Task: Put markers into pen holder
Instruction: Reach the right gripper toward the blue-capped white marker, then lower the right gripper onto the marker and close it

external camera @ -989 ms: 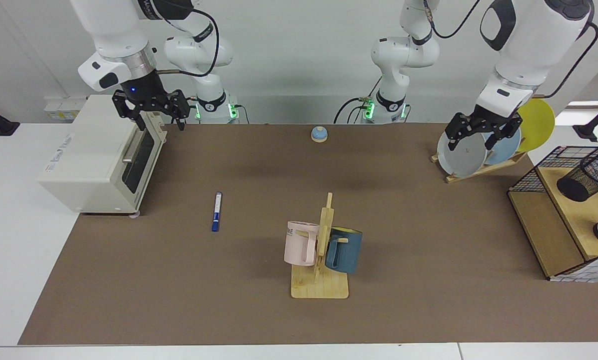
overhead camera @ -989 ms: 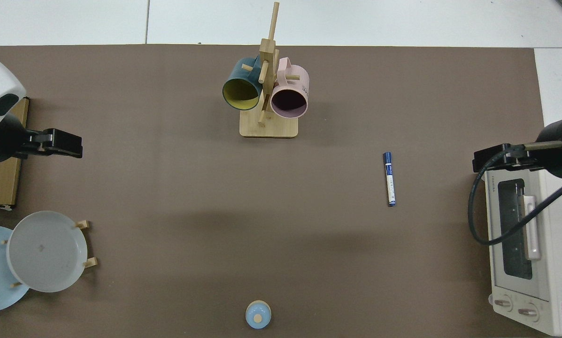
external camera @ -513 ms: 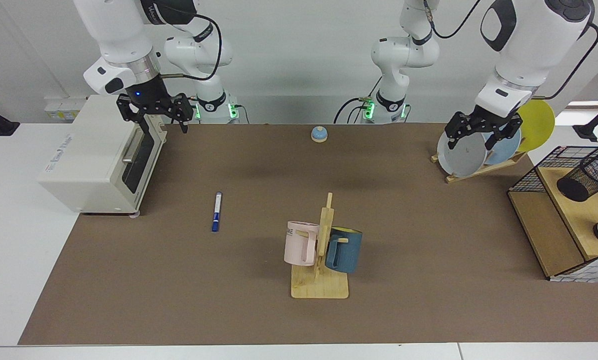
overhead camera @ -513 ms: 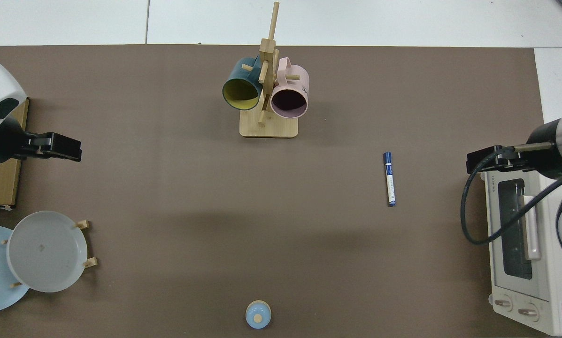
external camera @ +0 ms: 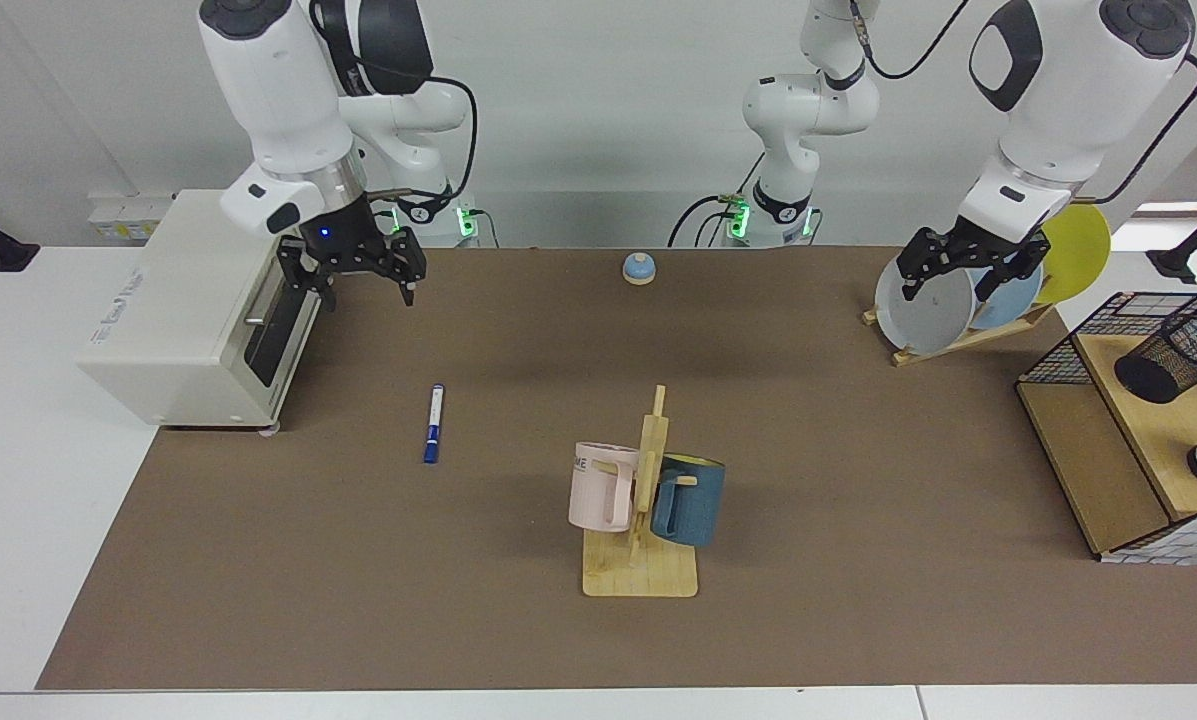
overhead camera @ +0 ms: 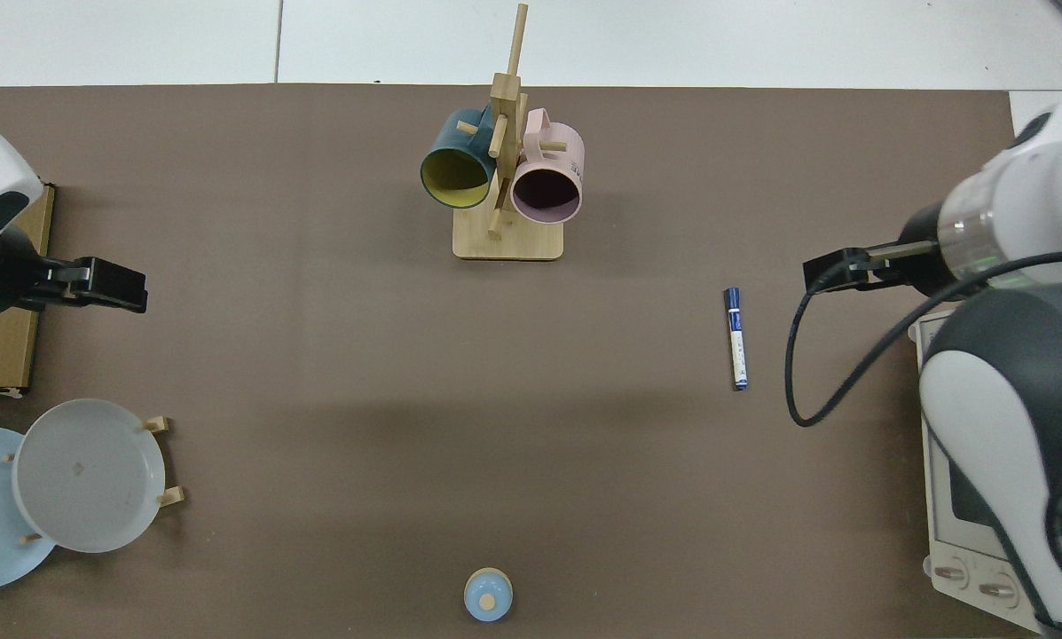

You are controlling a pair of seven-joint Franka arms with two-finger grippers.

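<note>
Both sets of jaws are spread and empty. Nearest on the brown worktop (external camera: 858, 600) stands the wooden mug rack (external camera: 641, 520) with a pink mug (external camera: 600, 486) and a blue mug (external camera: 690, 498). The marker (external camera: 433, 423) lies flat beyond it, apart from everything. The right gripper (external camera: 358, 285) hovers above the worktop beside the toaster oven (external camera: 188, 310), well short of the marker. The pen holder (external camera: 1173, 362) stands upright on a wooden shelf inside the wire basket (external camera: 1068, 355). The left gripper (external camera: 963, 275) hangs before the plate rack (external camera: 943, 310). A small blue bell (external camera: 639, 268) sits farthest back.
</note>
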